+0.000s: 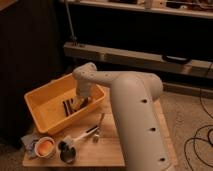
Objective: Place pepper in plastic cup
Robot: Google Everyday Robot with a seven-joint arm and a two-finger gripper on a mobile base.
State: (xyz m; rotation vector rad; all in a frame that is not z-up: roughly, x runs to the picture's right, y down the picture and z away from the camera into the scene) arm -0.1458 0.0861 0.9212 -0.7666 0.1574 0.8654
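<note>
End effector, jaws apart, hangs inside the yellow bin; pepper apparently hidden beneath it.

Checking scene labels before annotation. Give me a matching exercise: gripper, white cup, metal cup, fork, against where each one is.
Things:
1. gripper
2. white cup
3. metal cup
4. fork

Places:
a. flat on the table, beside the arm
b. down in the yellow bin
c. table's front-left corner
d. just right of the white cup

Pairs: 1-b, 2-c, 3-d, 4-a
</note>
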